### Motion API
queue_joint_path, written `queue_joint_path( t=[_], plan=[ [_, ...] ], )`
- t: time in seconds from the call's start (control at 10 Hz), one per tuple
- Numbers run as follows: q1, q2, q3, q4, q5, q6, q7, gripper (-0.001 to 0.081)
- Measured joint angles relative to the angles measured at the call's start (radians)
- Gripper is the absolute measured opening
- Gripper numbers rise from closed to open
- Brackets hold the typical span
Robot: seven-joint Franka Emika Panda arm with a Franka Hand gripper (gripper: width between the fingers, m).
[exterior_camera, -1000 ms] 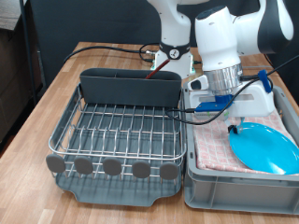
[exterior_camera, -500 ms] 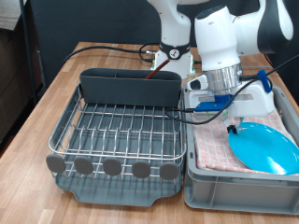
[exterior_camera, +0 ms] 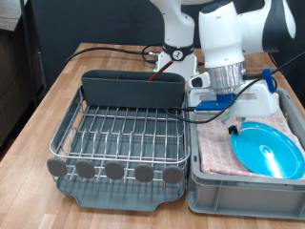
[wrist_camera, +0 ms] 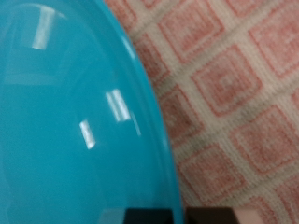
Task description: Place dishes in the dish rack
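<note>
The light-blue plate [exterior_camera: 270,151] is in the grey bin, over the pink checked towel [exterior_camera: 221,151], and is tilted so its face shows. My gripper [exterior_camera: 233,126] is at the plate's rim on the exterior view's left and is shut on it. In the wrist view the plate [wrist_camera: 65,112] fills most of the picture, its rim running down between my dark fingertips [wrist_camera: 154,216], with the towel [wrist_camera: 234,84] beside it. The dish rack [exterior_camera: 119,135], with its tall grey caddy [exterior_camera: 132,91], stands at the exterior view's left with no dishes on its wires. The cup and the spoon are out of view.
The grey bin [exterior_camera: 238,186] stands right beside the rack's tray. The robot's white base [exterior_camera: 176,57] and black cables [exterior_camera: 114,50] are behind the rack. My blue and white gripper is above the bin. The wooden table [exterior_camera: 38,114] extends to the exterior view's left.
The plate has tipped up from lying flatter on the towel, so more of its face shows. My gripper has risen slightly with the plate's rim.
</note>
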Motion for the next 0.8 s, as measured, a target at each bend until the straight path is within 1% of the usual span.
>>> queue_joint_path(
  t=[0.2,0.5,0.6,0.8],
  plan=[
    [0.031,-0.021,-0.059,-0.008,-0.125,-0.025,0.105,0.0031],
    [0.088,-0.082,-0.165,-0.043,-0.372,-0.07,0.313,0.0025],
    [0.099,-0.11,-0.193,-0.055,-0.46,-0.097,0.379,0.0025],
    [0.103,-0.168,-0.226,-0.076,-0.605,-0.165,0.476,0.0025]
  ],
)
